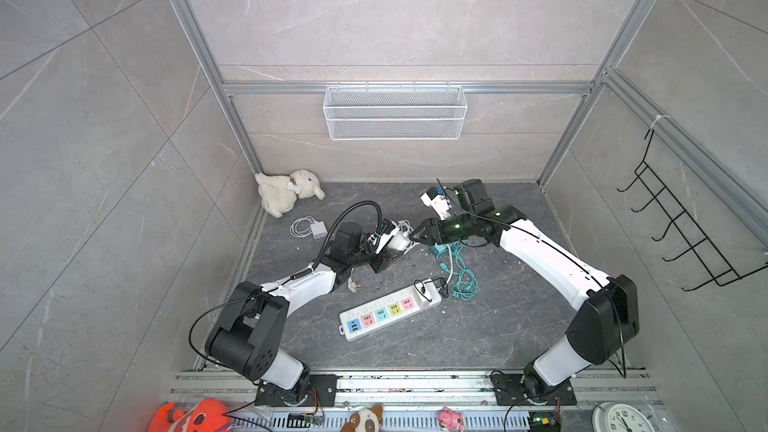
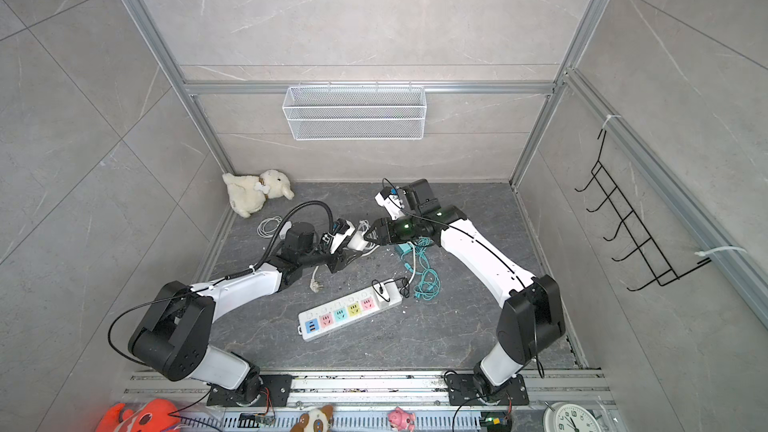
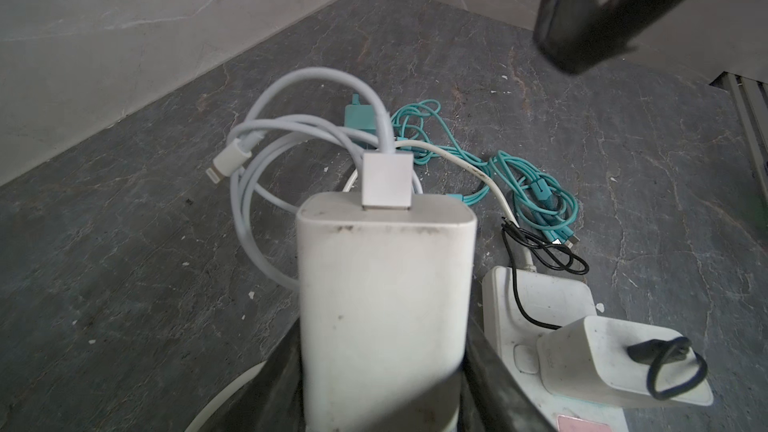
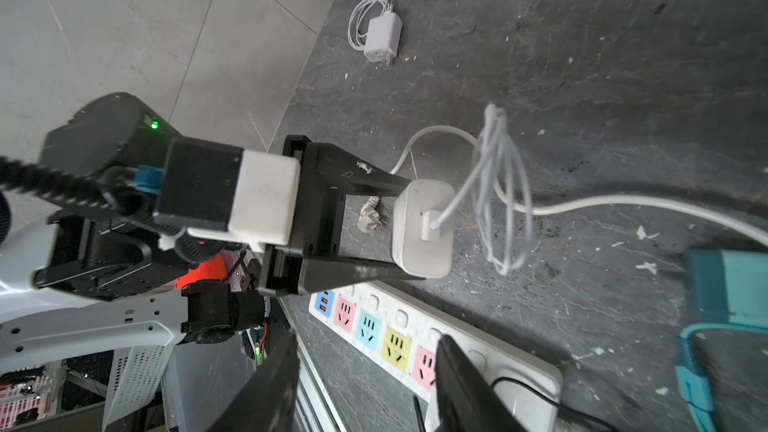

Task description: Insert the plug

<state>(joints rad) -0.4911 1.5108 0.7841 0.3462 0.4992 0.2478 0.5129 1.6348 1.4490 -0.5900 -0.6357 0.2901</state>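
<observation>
A: Status, left gripper (image 4: 409, 229)?
B: Pinching the white charger (image 3: 384, 292), held in the air, apart from the power strip (image 1: 388, 311).
A: Status, right gripper (image 1: 415, 237)?
B: 2 fingers (image 4: 461, 380) spread, empty, just beside the charger's cable end.

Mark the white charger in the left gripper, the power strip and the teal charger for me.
white charger (image 3: 386, 305), left wrist view, middle of its body.
power strip (image 1: 395, 308), a top view, on its yellow socket.
teal charger (image 4: 731, 284), right wrist view, its body.
</observation>
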